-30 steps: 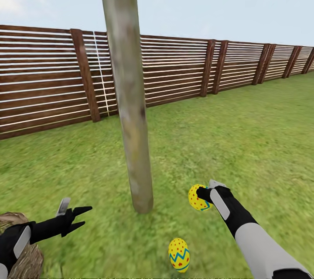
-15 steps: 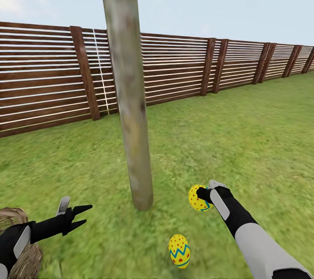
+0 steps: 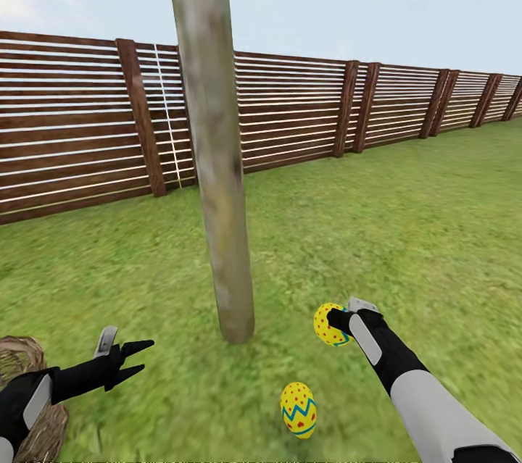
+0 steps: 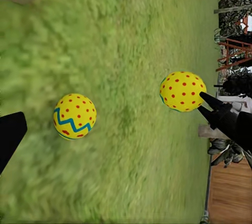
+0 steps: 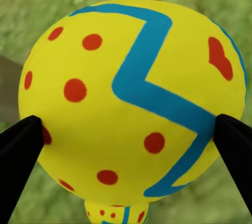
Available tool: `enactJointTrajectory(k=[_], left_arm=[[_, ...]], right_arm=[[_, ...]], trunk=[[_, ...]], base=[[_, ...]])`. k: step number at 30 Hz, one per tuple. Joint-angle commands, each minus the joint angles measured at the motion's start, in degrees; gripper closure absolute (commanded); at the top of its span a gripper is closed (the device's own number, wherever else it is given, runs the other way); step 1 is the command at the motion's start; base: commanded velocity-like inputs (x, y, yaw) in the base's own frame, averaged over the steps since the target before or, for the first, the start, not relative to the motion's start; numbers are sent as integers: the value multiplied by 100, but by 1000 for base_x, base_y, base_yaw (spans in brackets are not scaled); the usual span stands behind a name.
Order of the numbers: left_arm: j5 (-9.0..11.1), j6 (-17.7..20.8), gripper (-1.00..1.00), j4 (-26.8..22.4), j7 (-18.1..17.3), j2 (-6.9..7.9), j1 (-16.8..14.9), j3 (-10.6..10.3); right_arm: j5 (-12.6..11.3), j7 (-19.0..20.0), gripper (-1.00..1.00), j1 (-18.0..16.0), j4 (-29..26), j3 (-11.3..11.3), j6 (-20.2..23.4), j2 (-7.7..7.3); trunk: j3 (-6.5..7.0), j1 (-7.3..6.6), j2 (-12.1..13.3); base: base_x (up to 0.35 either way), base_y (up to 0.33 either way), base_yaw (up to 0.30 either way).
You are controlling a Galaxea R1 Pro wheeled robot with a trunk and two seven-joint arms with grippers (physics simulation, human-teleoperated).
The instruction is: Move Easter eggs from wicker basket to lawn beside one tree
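From the head camera: tall pale grey-beige mottled tree trunk (image 3: 217, 159) rising from bright green mottled lawn (image 3: 406, 231), backed by a dark brown horizontal-slat wooden fence (image 3: 304, 115) under pale sky. Right of the trunk base, black right gripper (image 3: 335, 323) clamped on a yellow Easter egg with red dots (image 3: 328, 325), held just above the grass and near the trunk. Closer to the camera, a second yellow egg with red dots and a blue-green zigzag band (image 3: 299, 409) lying on the lawn, apart from the held one and a little right of the trunk base. At lower left, black left gripper (image 3: 133, 359) hovering over the grass with fingers spread and nothing between them; behind its forearm, a brown open-weave wicker basket (image 3: 32, 405) partly cut off by the frame edge, contents impossible to make out. From the left wrist camera: zigzag-banded egg (image 4: 74, 115) resting on grass, dotted egg (image 4: 182, 91) pinched by the other arm's dark fingertips (image 4: 212, 111), well apart from each other; one black finger of the left gripper at the frame edge. From the right wrist camera: held egg (image 5: 134, 98) very close, gripped on both sides by black fingertips (image 5: 21, 145), zigzag band across its face, blurred grass behind, and part of the grounded egg (image 5: 115, 212) peeking past the held egg's edge.
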Motion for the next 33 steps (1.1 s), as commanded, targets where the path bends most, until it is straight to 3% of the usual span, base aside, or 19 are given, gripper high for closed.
enactJointTrajectory(k=[1,8,13,19,33], left_arm=[[7,33,-100,1,-12,4,-4,9],[11,34,-100,1,-27,0,-4,-4],[-22,39,-100,1,-894,-14,-2,-64],[-25,26,-100,1,-1216,-28,5,-65],[-28,-2,-100,1,-1259,-36,14,-52]], right_arm=[[-62,-55,100,-3,-9,43,9,-4],[-55,-41,100,-3,-9,46,-133,78],[-55,-30,100,-3,-9,42,-169,79],[-55,-20,100,-3,-12,37,-170,70],[-66,-20,100,-3,-10,28,-380,70]], trunk=[[-24,21,-44],[-150,175,-325],[-239,285,-525],[-368,321,-574],[-678,357,-592]], base=[[0,0,0],[0,0,0],[0,0,0],[0,0,0],[0,0,0]])
